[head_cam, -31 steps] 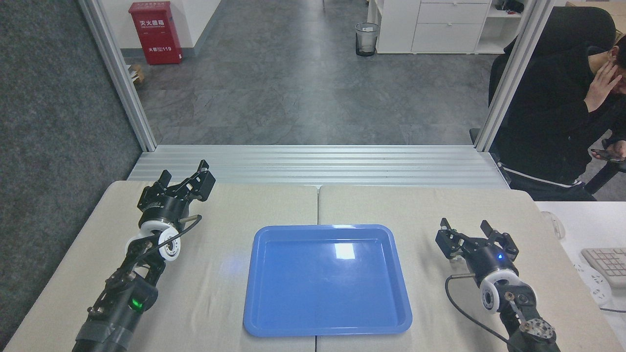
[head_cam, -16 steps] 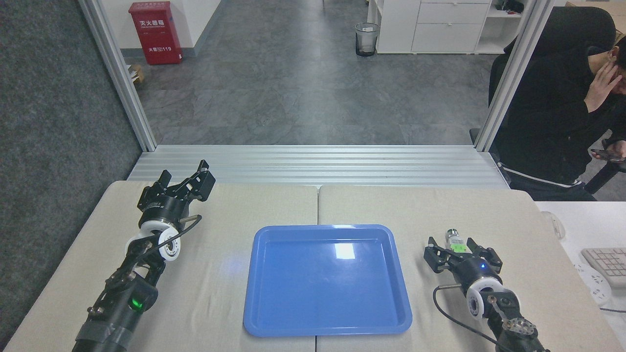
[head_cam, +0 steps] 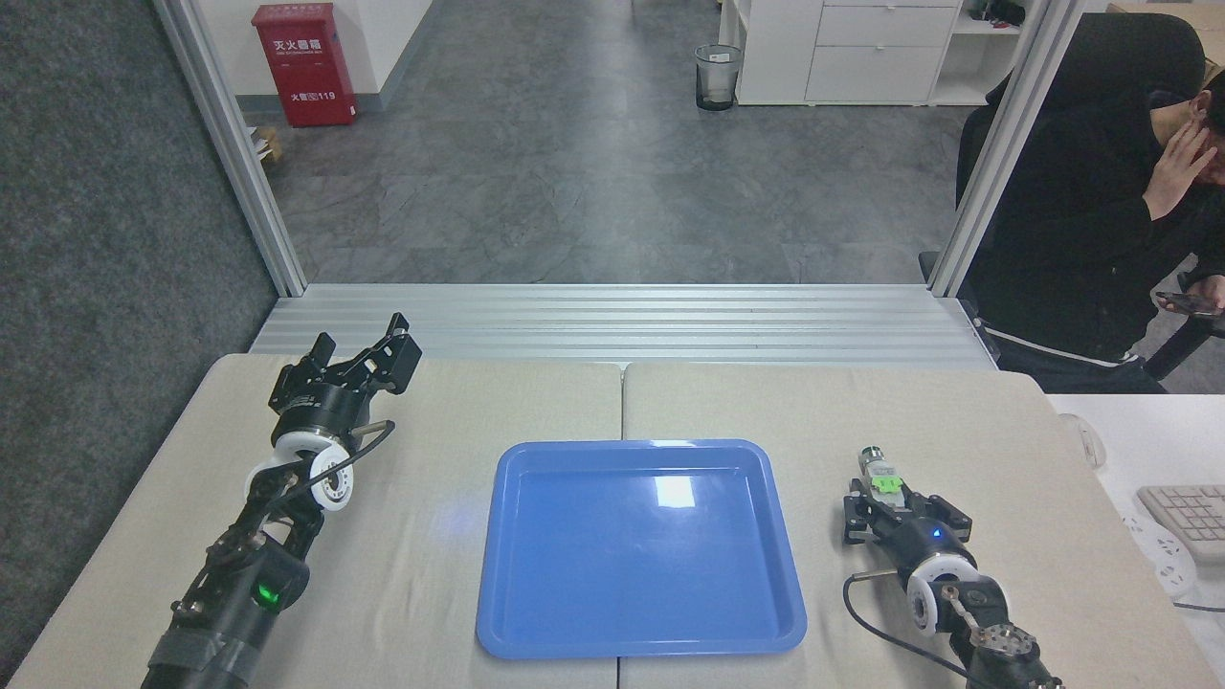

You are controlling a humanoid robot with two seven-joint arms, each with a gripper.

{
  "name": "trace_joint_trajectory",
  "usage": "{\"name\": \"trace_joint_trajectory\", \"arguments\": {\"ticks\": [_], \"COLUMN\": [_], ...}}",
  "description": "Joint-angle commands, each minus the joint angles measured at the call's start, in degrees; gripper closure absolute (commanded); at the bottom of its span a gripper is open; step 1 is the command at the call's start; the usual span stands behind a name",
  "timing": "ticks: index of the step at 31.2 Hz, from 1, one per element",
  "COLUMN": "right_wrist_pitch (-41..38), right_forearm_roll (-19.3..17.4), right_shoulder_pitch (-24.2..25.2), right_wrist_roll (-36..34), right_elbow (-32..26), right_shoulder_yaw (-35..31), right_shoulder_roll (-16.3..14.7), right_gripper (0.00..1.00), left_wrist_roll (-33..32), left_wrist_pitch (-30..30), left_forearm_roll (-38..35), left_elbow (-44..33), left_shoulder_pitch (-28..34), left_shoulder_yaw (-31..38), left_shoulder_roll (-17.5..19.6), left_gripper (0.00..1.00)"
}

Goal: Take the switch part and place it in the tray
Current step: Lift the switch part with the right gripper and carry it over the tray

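The switch part [head_cam: 880,474], a small clear-grey block with a green middle and a dark cylindrical far end, lies on the right table pad, to the right of the blue tray [head_cam: 639,643]. My right gripper [head_cam: 904,510] sits low just behind it, closing, its two fingers to either side of the part's near end. It is in contact with the part. The tray lies in the middle of the table with nothing in it. My left gripper [head_cam: 362,341] hovers open and holding nothing over the far left corner of the table.
A person in dark clothes [head_cam: 1091,220] sits at the far right beside a white desk with a keyboard [head_cam: 1187,512]. An aluminium frame [head_cam: 612,321] runs along the table's far edge. A black cable [head_cam: 890,636] loops off my right wrist.
My right gripper has come down, uncovering the switch part, and its fingers stand somewhat closer together. The left arm and the tray have not moved.
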Motion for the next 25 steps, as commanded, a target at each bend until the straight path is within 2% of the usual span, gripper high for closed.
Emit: {"name": "trace_joint_trajectory", "arguments": {"ticks": [1, 6, 9, 11, 15, 17, 20, 25], "right_wrist_pitch": [4.7, 9.7, 12.9, 16.3, 22.6, 24.1, 26.8, 27.3], "right_forearm_roll": [-0.7, 0.4, 2.6, 3.4, 3.7, 5.2, 8.1, 8.8], "right_shoulder_pitch": [-1.2, -0.4, 1.3, 1.9, 2.2, 2.4, 3.4, 11.0], "right_wrist_roll": [0.4, 5.5, 10.0, 11.6, 13.3, 14.3, 15.1, 15.3], "right_elbow": [-7.0, -26.2, -37.0, -41.1, -44.0, -44.0, -44.0, -43.3], "right_shoulder_yaw": [0.5, 2.0, 9.1, 14.5, 21.5, 23.9, 26.1, 26.5], "right_shoulder_roll": [0.5, 0.9, 2.1, 3.7, 10.3, 12.4, 13.2, 11.2], "right_gripper": [1.00, 1.00, 1.00, 1.00, 1.00, 1.00, 1.00, 1.00], "left_wrist_roll": [0.0, 0.0, 0.0, 0.0, 0.0, 0.0, 0.0, 0.0], "left_wrist_pitch": [0.0, -0.1, 0.0, 0.0, 0.0, 0.0, 0.0, 0.0], "left_forearm_roll": [0.0, 0.0, 0.0, 0.0, 0.0, 0.0, 0.0, 0.0], "left_elbow": [0.0, 0.0, 0.0, 0.0, 0.0, 0.0, 0.0, 0.0], "left_shoulder_pitch": [0.0, 0.0, 0.0, 0.0, -0.1, 0.0, 0.0, 0.0], "left_shoulder_yaw": [0.0, 0.0, 0.0, 0.0, 0.0, 0.0, 0.0, 0.0], "left_shoulder_roll": [-0.1, 0.0, -0.1, 0.0, -0.1, 0.0, 0.0, -0.1], "left_gripper": [0.00, 0.00, 0.00, 0.00, 0.00, 0.00, 0.00, 0.00]}}
